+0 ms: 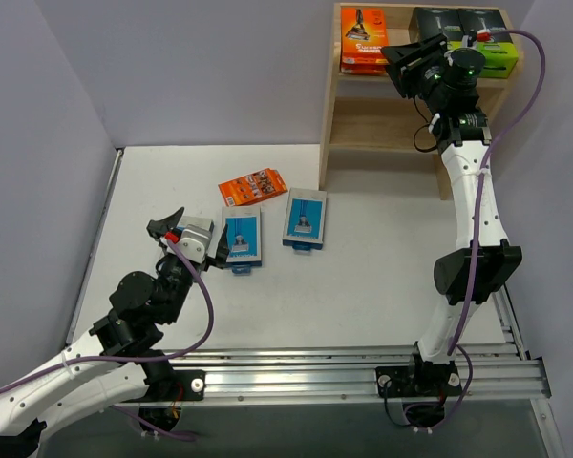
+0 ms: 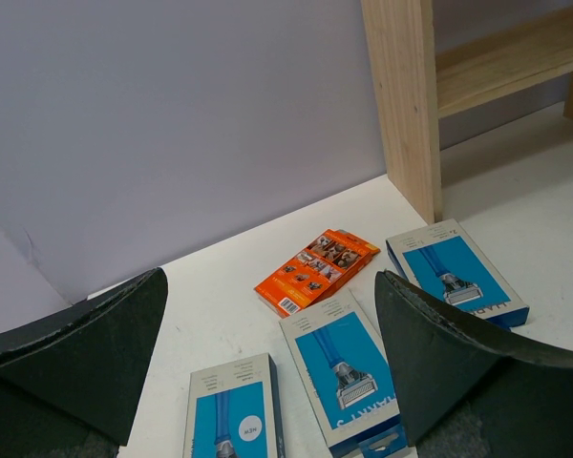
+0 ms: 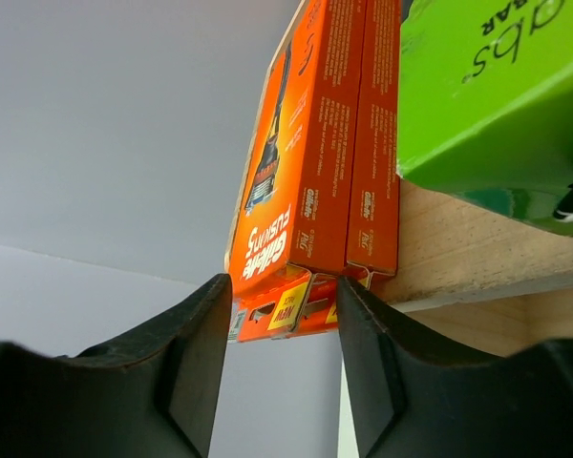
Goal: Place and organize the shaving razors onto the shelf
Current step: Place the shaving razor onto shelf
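White table (image 1: 382, 286), orange packs (image 3: 310, 172) overhanging shelf (image 3: 458, 248) edge

Left arm (image 1: 72, 374): white shell links with black joint housings between them.
Right arm (image 1: 470, 200): white links as well, with a bulky black elbow block and a black wrist.
Left tool (image 2: 267, 286): pale grey body with a small red spot and two black fingers (image 2: 449, 363). The fingers were wedge-shaped, with rough, grainy faces.
Right tool (image 3: 284, 286): black fingers (image 3: 172, 372) of the same cut, with matte sides.
Wrist light (image 1: 456, 69): a small green glow on the right arm's black head.
Cables (image 1: 211, 310): purple, one per arm, looping loose beside the links. Thin black leads sat at the right wrist.
Bases (image 1: 420, 378): black mounts on a silver slotted rail (image 1: 296, 378).
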Robot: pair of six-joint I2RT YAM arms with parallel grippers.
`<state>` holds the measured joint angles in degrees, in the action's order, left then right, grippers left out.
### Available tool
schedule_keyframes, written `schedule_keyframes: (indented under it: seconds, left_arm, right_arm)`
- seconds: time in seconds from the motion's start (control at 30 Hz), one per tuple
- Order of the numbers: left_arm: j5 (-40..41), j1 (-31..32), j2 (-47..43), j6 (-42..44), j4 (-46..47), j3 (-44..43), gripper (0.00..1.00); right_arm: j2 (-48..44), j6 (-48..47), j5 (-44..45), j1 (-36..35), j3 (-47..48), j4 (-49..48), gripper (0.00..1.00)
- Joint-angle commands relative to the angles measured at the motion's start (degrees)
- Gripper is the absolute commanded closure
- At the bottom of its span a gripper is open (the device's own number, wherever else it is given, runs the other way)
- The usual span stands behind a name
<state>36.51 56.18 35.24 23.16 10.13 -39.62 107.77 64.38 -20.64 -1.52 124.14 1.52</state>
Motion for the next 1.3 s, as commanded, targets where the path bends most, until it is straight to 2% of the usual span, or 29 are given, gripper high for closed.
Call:
schedule_keyframes:
  seconds: [0.0,0.23,0.9,1.0,1.27]
  left_arm:
    - [-0.56,-0.20,-0.44,0.13,1.74,-0.46,0.01]
    - [-0.39,-0.20,-0.62,0.31,1.65,-0.55,0.01]
    - [0.40,-0.28,-0.35,0.84,1.82,-0.46,0.01]
    - [0.66,-0.28,0.00,1.10,2.00,-0.37,0.01]
    - [1.98,-1.25,1.93,1.45,2.17,-0.20,0.01]
  right_arm:
    - [-1.06,-1.18,-1.33,0.29,2.51,-1.78,0.55]
    - [-2.38,-1.36,-1.42,0.29,2.25,-1.78,0.45]
    - [-10.99,-3.29,-2.38,0.90,-4.60,0.41,0.36]
    - [-14.15,-4.61,-2.56,1.08,-8.72,0.33,0.36]
    - [-27.49,-10.14,-10.20,0.99,-30.05,-8.63,0.34]
